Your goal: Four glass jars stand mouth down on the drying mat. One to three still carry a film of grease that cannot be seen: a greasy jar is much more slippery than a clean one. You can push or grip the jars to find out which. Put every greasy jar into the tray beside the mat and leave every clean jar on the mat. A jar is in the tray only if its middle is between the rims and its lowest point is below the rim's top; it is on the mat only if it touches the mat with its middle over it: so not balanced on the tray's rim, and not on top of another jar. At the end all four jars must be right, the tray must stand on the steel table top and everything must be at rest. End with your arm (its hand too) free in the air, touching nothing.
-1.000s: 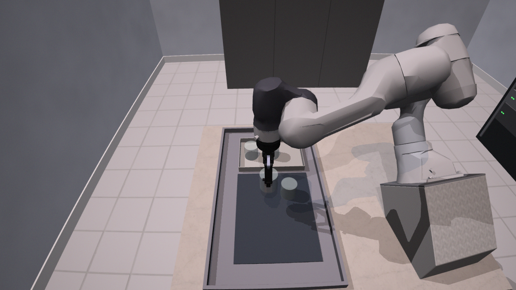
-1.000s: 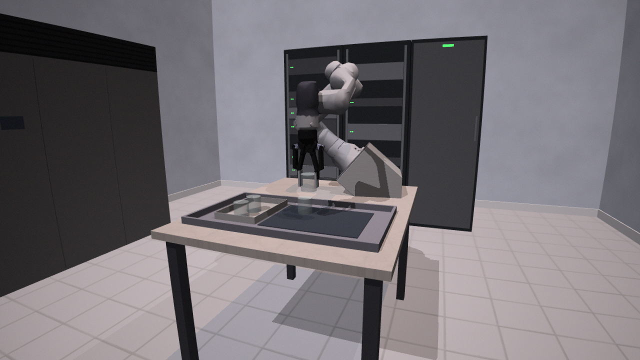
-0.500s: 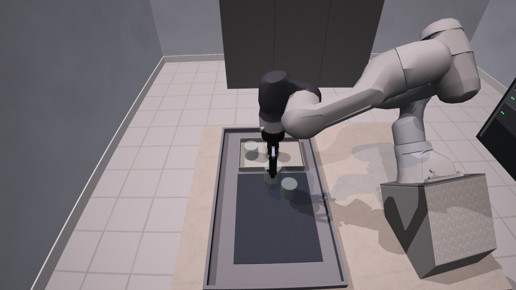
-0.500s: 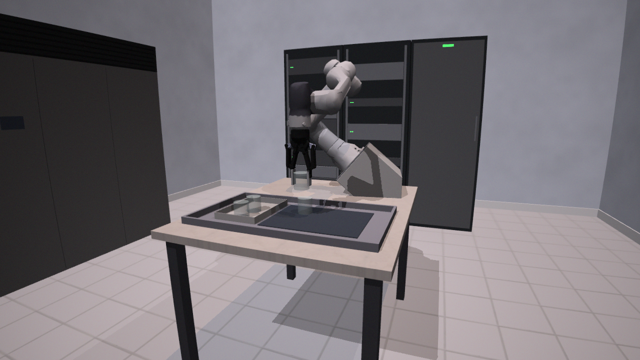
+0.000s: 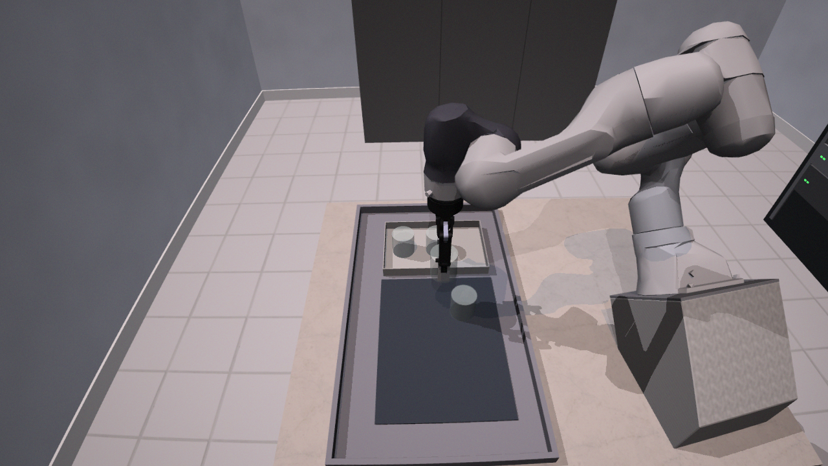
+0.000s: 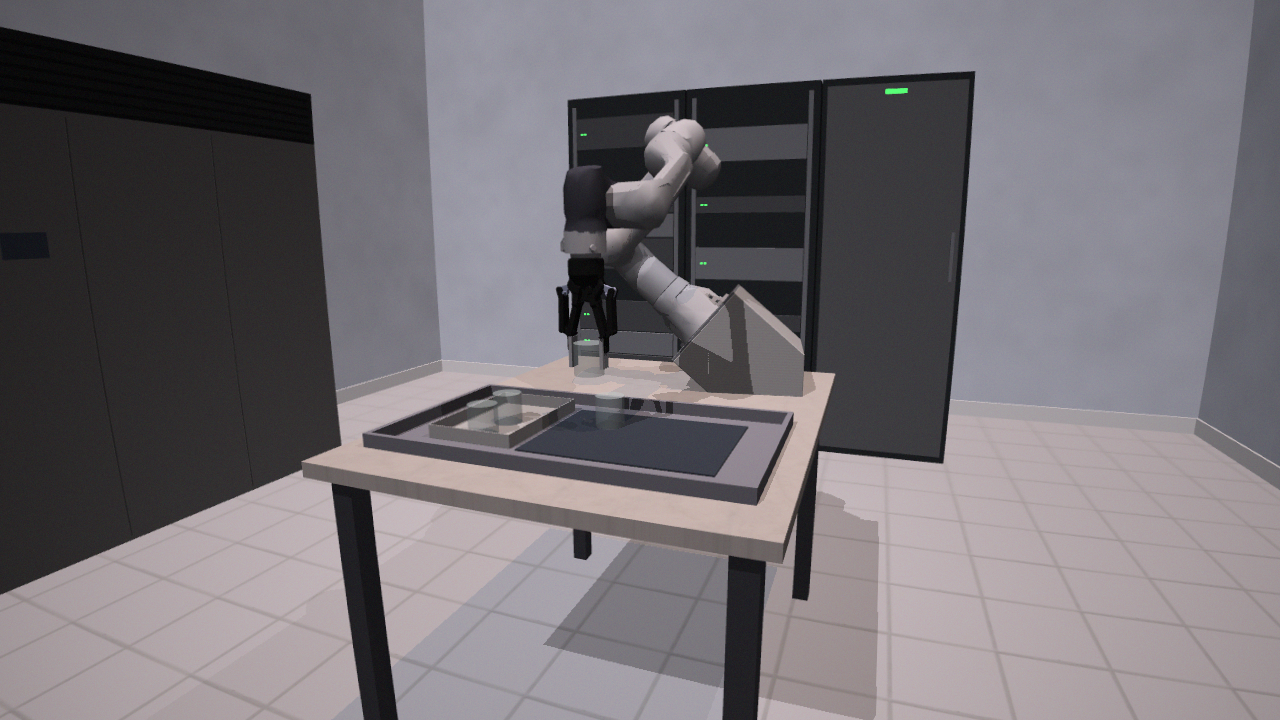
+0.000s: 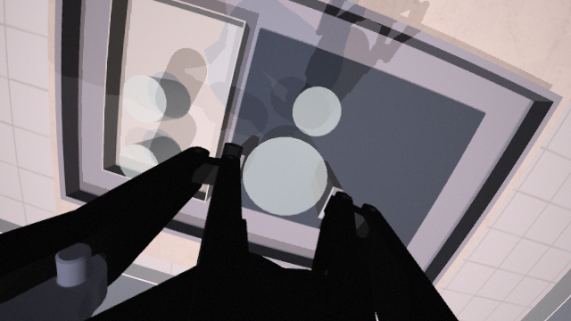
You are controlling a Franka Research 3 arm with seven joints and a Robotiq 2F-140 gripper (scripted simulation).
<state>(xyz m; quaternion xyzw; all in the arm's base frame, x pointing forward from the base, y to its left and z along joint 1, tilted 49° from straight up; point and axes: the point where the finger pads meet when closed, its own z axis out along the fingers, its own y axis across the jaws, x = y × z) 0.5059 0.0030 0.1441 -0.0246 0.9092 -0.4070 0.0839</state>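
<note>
Clamped at its sides by the tool (image 5: 444, 267) (image 6: 588, 356) (image 7: 285, 178), glass jar (image 6: 588, 359) (image 7: 285, 176), centre of wrist frame: rigid, probably breakable. Possibly greasy; best held low on opposite walls, gently.

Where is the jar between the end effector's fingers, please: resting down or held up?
Held up: the exterior view shows the jar hanging above the table top.

And here in the gripper (image 7: 285, 178), a glass jar (image 7: 285, 176), gripped just below centre! Another jar (image 7: 317, 111) stands on the dark mat (image 7: 393, 147) at one o'clock. Over to the tray (image 7: 231, 94), ten o'clock: two jars, one (image 7: 144, 99) at ten, one (image 7: 137, 160), partly hidden, at nine!
</note>
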